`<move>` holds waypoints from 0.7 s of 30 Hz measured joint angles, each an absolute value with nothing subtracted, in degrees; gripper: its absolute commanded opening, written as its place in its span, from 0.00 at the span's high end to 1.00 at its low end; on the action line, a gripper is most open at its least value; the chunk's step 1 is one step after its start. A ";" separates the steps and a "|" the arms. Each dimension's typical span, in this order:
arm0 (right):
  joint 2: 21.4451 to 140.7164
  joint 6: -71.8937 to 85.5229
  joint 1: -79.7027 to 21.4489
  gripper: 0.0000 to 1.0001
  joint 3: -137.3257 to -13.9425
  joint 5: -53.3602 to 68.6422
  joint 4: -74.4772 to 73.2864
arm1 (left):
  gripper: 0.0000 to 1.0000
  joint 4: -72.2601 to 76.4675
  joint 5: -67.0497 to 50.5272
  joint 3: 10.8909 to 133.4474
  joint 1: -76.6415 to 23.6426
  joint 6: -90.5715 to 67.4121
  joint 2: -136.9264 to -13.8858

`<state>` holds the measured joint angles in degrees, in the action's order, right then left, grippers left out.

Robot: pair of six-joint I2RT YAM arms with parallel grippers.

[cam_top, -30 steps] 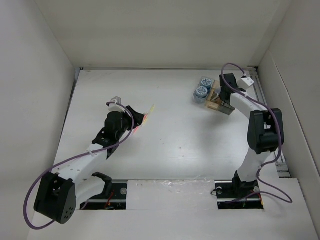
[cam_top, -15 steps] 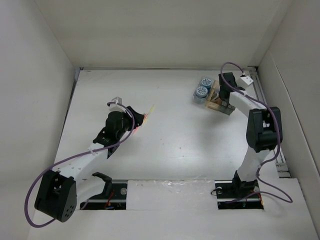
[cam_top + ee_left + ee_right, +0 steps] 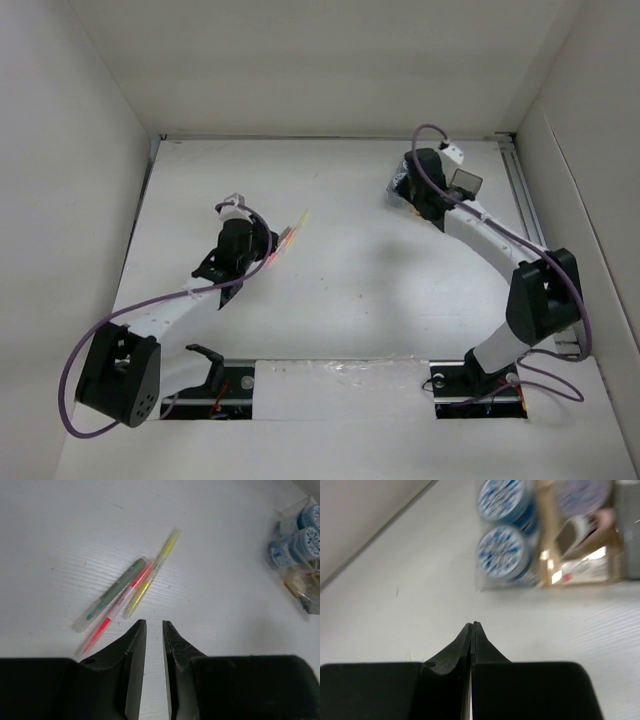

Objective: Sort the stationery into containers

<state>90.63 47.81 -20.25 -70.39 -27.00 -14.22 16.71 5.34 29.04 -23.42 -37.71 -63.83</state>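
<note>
Three pens lie together on the white table: a dark green one (image 3: 112, 597), a pink one (image 3: 119, 609) and a yellow one (image 3: 159, 562). In the top view they show as a small bundle (image 3: 295, 228). My left gripper (image 3: 154, 623) hovers just short of them, jaws a narrow gap apart and empty; it also shows in the top view (image 3: 272, 245). My right gripper (image 3: 472, 624) is shut and empty, a short way from the joined boxes. Two blue cylinders (image 3: 502, 550) (image 3: 504, 497) stand in clear boxes. A pinkish-white block (image 3: 572, 536) lies in the tan box (image 3: 600, 565).
The box cluster (image 3: 300, 575) sits at the far right of the table; in the top view my right arm (image 3: 470, 225) covers most of it. White walls enclose the table on three sides. The arm bases stand at the near edge.
My right arm has swung left and now lies over the box cluster, partly hiding the cylinders in the top view. My left gripper has shifted slightly toward the pens.
</note>
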 measured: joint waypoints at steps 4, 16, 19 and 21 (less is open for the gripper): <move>92.66 47.83 -28.75 1.00 -70.37 -25.41 -12.99 | 0.93 15.35 7.44 31.20 -23.42 -36.77 -68.23; 95.57 48.16 -38.72 0.82 -68.01 -25.67 -11.75 | 0.74 12.01 10.76 40.62 -26.52 -34.15 -85.43; 95.53 48.45 -38.52 0.77 -66.32 -26.11 -11.60 | 0.74 11.22 10.79 42.09 -26.52 -33.69 -87.92; 95.37 48.51 -38.28 0.77 -65.39 -26.11 -11.44 | 0.74 10.81 10.76 43.29 -26.52 -33.32 -89.43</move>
<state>95.37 48.51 -38.28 -65.39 -26.11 -11.44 10.81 10.76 43.29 -26.52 -33.32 -89.43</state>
